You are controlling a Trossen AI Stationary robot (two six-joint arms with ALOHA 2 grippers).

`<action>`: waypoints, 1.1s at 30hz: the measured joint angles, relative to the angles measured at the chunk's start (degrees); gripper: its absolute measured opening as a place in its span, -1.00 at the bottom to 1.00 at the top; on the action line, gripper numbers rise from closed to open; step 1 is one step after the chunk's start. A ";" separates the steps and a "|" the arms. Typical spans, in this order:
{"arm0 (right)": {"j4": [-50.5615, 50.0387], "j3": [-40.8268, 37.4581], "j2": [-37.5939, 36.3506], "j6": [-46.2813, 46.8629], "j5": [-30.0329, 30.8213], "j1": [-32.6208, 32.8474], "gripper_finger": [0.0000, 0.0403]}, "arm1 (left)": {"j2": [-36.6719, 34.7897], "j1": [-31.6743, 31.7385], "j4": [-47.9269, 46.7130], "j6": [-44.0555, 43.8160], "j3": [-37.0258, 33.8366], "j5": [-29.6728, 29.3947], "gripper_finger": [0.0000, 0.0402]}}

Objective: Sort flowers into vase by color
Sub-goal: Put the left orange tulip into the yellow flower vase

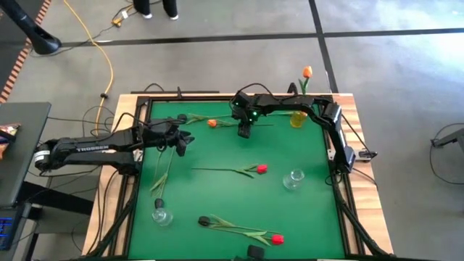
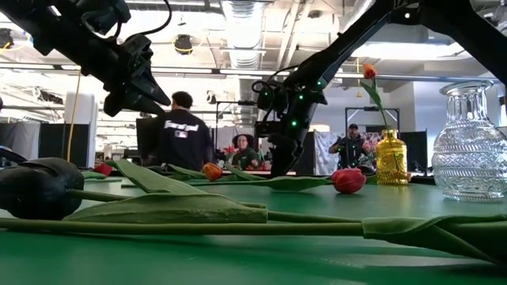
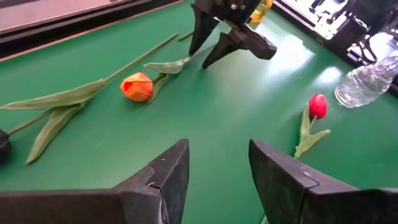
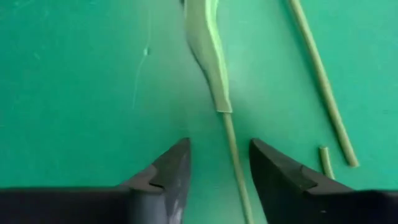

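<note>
right gripper (image 4: 219, 177): fingers apart around orange tulip (image 1: 212, 123) stem, not clamped | left gripper (image 3: 217, 180): fingers apart, empty, above surface (image 1: 217, 196)

Smooth green table (image 1: 217, 196), glossy cut-glass vase (image 2: 472, 142), wooden rim (image 1: 362, 181)

A green-topped table (image 1: 217, 196) with a pale wooden frame stood on grey floor (image 1: 391, 65). A yellow cable (image 1: 109, 69) trailed across that floor, well beyond the left gripper (image 1: 181, 147). People (image 2: 181, 131) sat in the room behind.
</note>
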 joint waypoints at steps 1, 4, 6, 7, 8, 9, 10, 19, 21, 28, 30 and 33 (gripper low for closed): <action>-0.09 -0.01 -0.18 0.44 0.25 0.06 -0.21 | 0.00 0.00 -0.05 -0.02 0.00 -0.17 -0.23; -0.08 -0.12 -0.44 1.73 0.24 0.10 -0.48 | 0.00 0.00 -0.15 0.03 0.00 -0.81 -0.23; -0.19 -0.20 -0.70 3.21 0.20 0.08 -0.69 | 0.00 -0.02 -0.13 0.05 0.00 -1.26 -0.23; -0.24 -0.22 -0.88 3.71 0.18 0.09 -0.79 | 0.00 0.00 -0.16 0.04 0.00 -1.34 -0.23; -0.34 -0.24 -1.12 4.22 0.20 0.11 -0.88 | 0.00 0.00 -0.16 0.04 0.00 -1.40 -0.23; -0.32 -0.28 -1.33 4.45 0.20 0.13 -0.91 | 0.00 0.00 -0.15 0.04 0.00 -1.49 -0.23; -0.35 -0.28 -1.61 4.86 0.20 0.13 -0.92 | 0.00 0.00 -0.13 0.04 0.00 -1.49 -0.23; -8.03 5.19 -7.38 6.77 -0.92 0.17 -0.91 | 0.00 0.00 0.17 0.11 0.00 -1.29 -0.23; -8.37 5.44 -9.51 6.82 -4.06 0.11 -0.92 | 0.00 0.00 0.19 0.22 0.00 -1.59 -0.23; -5.19 5.53 -19.06 8.74 -12.85 -0.05 -0.91 | 0.00 0.00 0.17 0.39 0.00 -5.94 -0.23; -5.22 5.51 -21.80 8.89 -13.12 -0.05 -0.91 | 0.00 0.00 0.21 0.41 0.00 -7.79 -0.23; -4.64 5.28 -27.16 8.91 -13.09 0.39 -0.91 | 0.02 0.00 0.94 0.34 0.00 -10.02 -0.23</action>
